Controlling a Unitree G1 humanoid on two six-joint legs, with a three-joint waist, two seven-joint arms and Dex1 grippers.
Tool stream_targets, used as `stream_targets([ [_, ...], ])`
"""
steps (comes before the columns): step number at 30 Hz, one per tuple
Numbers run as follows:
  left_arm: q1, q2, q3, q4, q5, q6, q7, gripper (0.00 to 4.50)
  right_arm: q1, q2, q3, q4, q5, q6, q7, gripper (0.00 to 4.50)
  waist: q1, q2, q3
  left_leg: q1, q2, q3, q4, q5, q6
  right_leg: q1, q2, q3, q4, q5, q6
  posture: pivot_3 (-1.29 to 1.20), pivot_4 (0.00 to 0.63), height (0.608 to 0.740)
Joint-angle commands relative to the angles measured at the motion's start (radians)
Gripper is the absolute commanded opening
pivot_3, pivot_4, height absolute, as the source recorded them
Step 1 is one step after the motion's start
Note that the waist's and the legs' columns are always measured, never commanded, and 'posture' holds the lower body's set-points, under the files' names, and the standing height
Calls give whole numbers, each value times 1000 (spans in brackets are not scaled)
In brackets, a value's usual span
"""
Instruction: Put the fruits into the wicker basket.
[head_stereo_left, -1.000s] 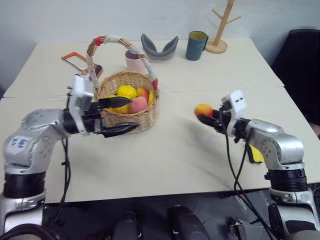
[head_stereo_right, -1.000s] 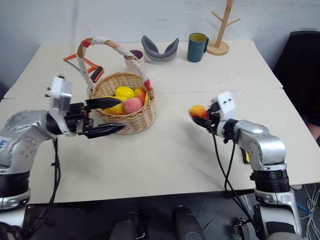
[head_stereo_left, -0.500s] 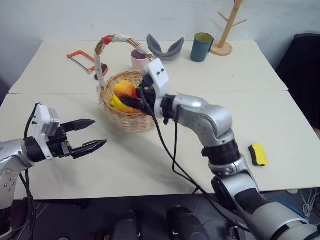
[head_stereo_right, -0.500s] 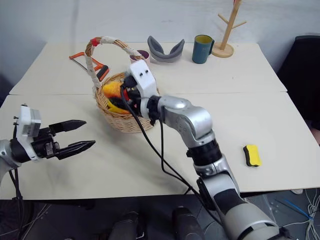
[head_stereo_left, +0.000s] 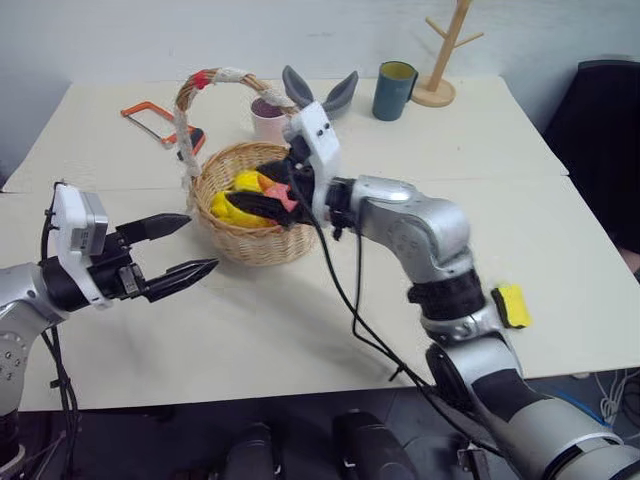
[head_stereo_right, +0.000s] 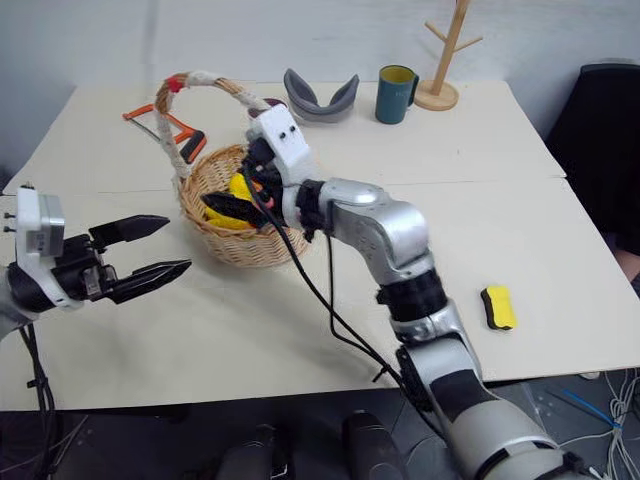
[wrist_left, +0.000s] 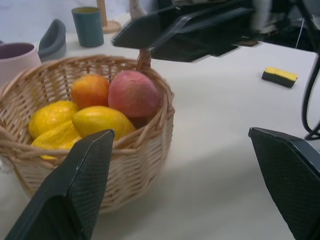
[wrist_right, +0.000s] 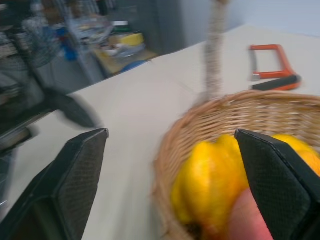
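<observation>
Entry: fruits (wrist_left: 100, 107) lying in the wicker basket (head_stereo_left: 250, 240); my right end effector (head_stereo_left: 268, 195) above them, fingers apart, empty; I'd lift it straight clear of the handle (head_stereo_left: 215, 82).

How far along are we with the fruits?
Nearly done, it seems. The basket holds a peach, an orange-red fruit and three yellow ones. The right gripper is open and empty over the basket; the left gripper is open beside it. No fruit lies on the table. Left: pull the right arm clear.
</observation>
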Motion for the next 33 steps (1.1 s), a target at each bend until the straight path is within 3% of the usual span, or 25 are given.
stream_targets([
  [1,-55,3,-39,1,-13,-10,-5,4500,51,-78,-87,-201,103,123,-12,4202,5,0,0,0,0,0,0,0,0,0,0,0,0,0,0,0,150,740],
  [7,-139,-16,-73,60,-26,-6,0,4500,101,-145,-75,-197,-59,14,-158,4202,-3,0,0,2,1,2,0,1,-1,0,1,1,0,0,0,0,150,740],
  [10,-169,-28,-119,80,-1,-24,-18,4500,47,-52,-72,-93,-109,-69,-236,4202,-11,0,0,2,2,2,0,2,-2,-1,4,2,1,0,0,0,150,740],
  [15,-182,-32,-137,95,10,-37,-25,4500,-24,32,-38,114,-190,-214,-240,4202,-15,0,0,1,4,4,0,2,-3,-3,6,4,2,0,0,0,150,740],
  [21,-186,-37,-132,88,-8,-35,-20,4500,-38,59,-10,237,-241,-321,-206,2792,-11,0,0,0,2,5,1,1,-1,-3,3,4,1,0,0,0,150,740],
  [28,-185,-50,-123,58,-37,-30,-6,4500,15,20,23,191,-309,-398,-173,408,-11,0,0,0,2,4,1,1,-2,-3,3,4,2,0,0,0,150,740],
  [29,-187,-53,-123,54,-43,-26,-3,4500,24,11,20,168,-306,-395,-165,235,-11,0,0,0,2,4,1,1,-2,-3,3,4,2,0,0,0,150,740],
  [33,-218,-72,-125,62,-79,-3,17,4500,74,-68,-55,-10,-234,-335,-114,235,-6,0,0,0,2,4,1,1,-2,-3,4,3,2,0,0,0,150,740],
])
